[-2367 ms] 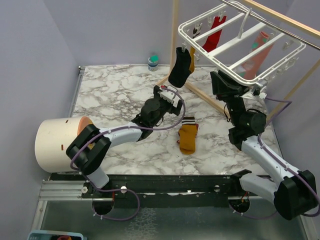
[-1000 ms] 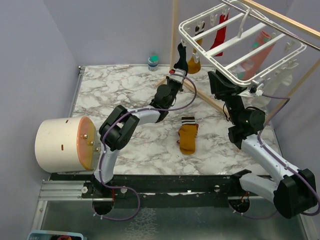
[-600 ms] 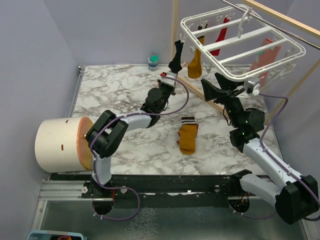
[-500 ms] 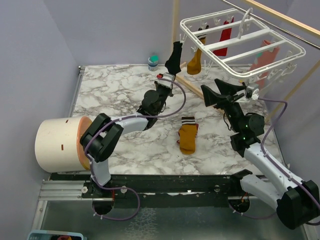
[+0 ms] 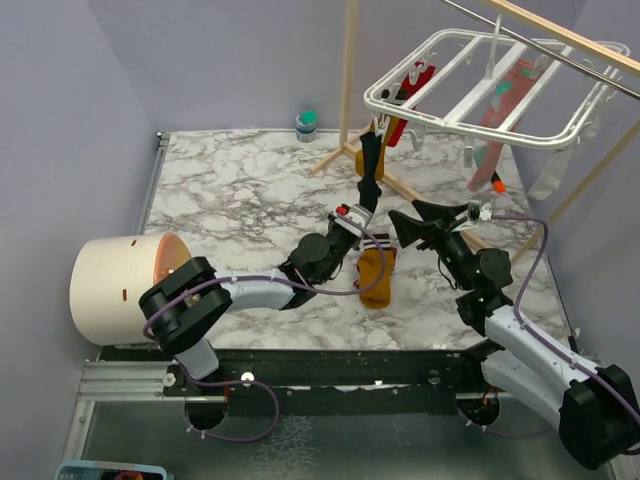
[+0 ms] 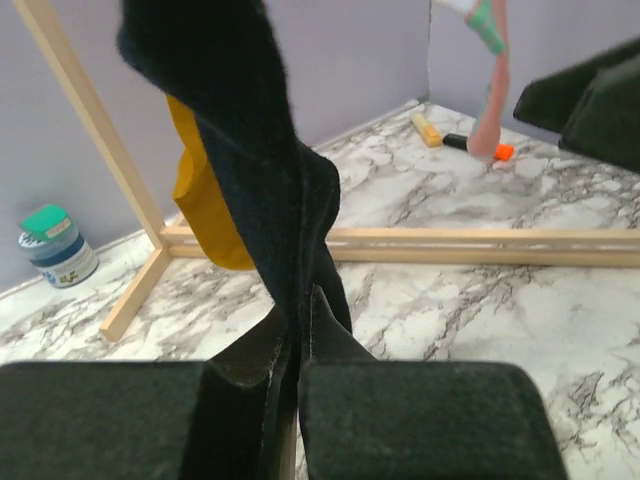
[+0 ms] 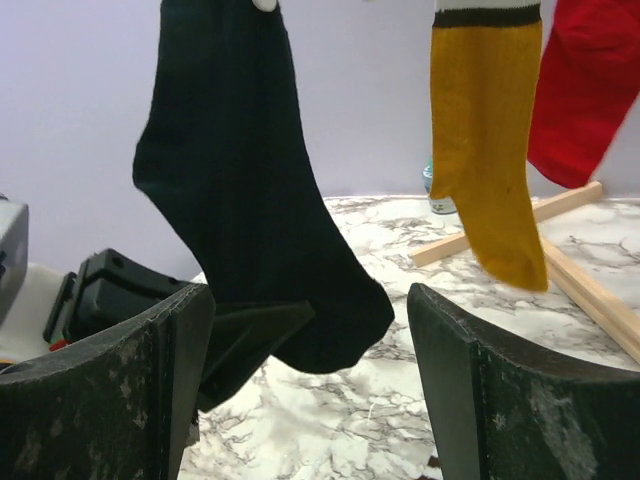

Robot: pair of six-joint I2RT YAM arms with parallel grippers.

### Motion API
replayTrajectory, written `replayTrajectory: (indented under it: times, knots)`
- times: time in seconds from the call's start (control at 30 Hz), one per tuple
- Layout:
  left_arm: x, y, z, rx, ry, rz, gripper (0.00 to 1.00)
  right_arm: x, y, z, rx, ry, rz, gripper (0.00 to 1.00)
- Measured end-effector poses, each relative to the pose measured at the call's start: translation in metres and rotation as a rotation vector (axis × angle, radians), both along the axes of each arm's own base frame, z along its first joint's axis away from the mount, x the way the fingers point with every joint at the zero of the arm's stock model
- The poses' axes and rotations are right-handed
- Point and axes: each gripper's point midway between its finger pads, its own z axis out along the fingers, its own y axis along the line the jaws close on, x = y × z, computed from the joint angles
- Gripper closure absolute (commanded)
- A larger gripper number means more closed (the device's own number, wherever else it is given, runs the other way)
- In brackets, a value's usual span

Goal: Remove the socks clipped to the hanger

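Note:
The white hanger [image 5: 480,128] hangs tilted from the wooden rack at the upper right. A black sock [image 5: 370,170] [image 6: 260,180] [image 7: 240,200] is clipped at the hanger's near-left corner and pulled taut. My left gripper [image 5: 356,212] [image 6: 293,325] is shut on its toe end. A mustard sock [image 7: 490,150] [image 6: 205,215], a red sock [image 5: 400,118] [image 7: 590,90] and a pink-and-teal sock [image 5: 497,95] also hang from clips. Another mustard sock [image 5: 377,272] lies on the table. My right gripper [image 5: 425,218] [image 7: 305,315] is open, just right of the black sock, holding nothing.
The wooden rack's upright [image 5: 350,80] and foot bars [image 5: 420,195] stand behind the grippers. A white cylinder [image 5: 115,285] lies at the near left. A small teal-capped bottle [image 5: 307,124] stands at the back. Small orange and black items [image 5: 497,185] lie at the back right.
My left gripper shut on the black sock and drew it toward the near side. My right gripper opened, let go of the hanger and dropped lower. The hanger swung and tilted.

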Motion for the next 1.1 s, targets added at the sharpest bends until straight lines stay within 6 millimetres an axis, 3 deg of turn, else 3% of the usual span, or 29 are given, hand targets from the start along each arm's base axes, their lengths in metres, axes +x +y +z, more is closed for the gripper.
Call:
replayTrajectory:
  times: [0.2, 0.47, 0.67, 1.1]
  knots:
    - [-0.009, 0.007, -0.011, 0.021, 0.017, 0.033, 1.00, 0.003, 0.008, 0.016, 0.005, -0.033, 0.005, 0.19]
    - [-0.015, 0.004, -0.009, 0.012, 0.017, 0.036, 1.00, 0.030, 0.018, 0.075, 0.041, -0.145, -0.023, 0.34]
    - [-0.019, 0.001, -0.009, 0.012, 0.018, 0.034, 1.00, 0.044, 0.029, 0.087, 0.049, -0.169, -0.007, 0.39]
    - [-0.016, -0.001, -0.014, 0.022, 0.022, 0.038, 1.00, 0.019, 0.034, 0.124, 0.060, -0.277, 0.071, 0.41]
